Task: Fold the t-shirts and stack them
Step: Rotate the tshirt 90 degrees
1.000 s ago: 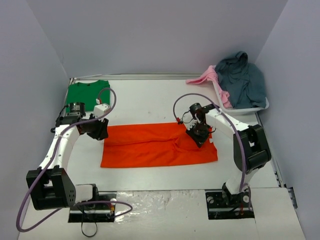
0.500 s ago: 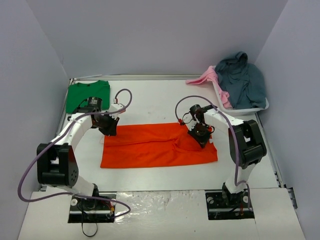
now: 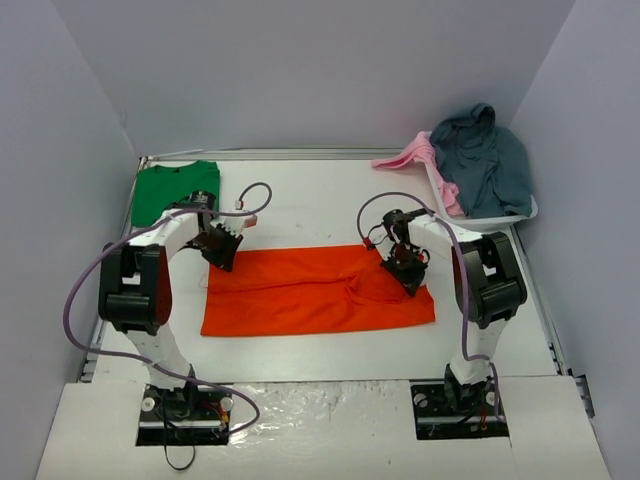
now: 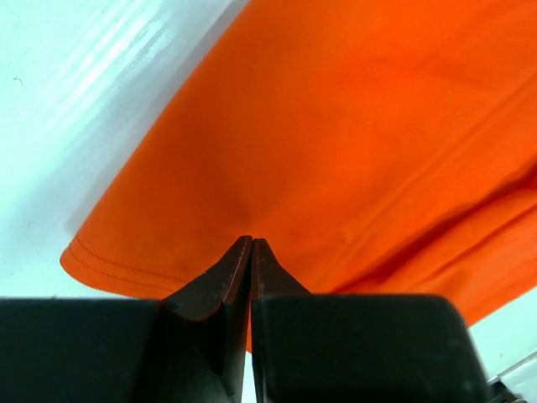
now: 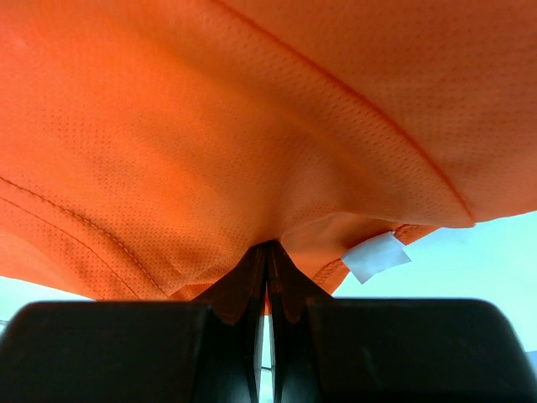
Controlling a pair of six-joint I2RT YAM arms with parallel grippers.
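Slightly rightward now, left end effector (image 4: pixel 252 245), pinching orange t-shirt (image 3: pixel 318 292) corner

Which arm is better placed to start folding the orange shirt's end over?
Right, probably: the right gripper is shut on puckered cloth of the orange t-shirt beside its white tag. The left gripper is shut at the far-left corner, but cloth there lies flat.

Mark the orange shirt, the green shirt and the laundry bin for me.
orange t-shirt (image 3: pixel 300 295), top external view, middle of the spread cloth.
green t-shirt (image 3: pixel 160 190), top external view, its body, at the far left corner.
white bin (image 3: pixel 497 217), top external view, its near rim.
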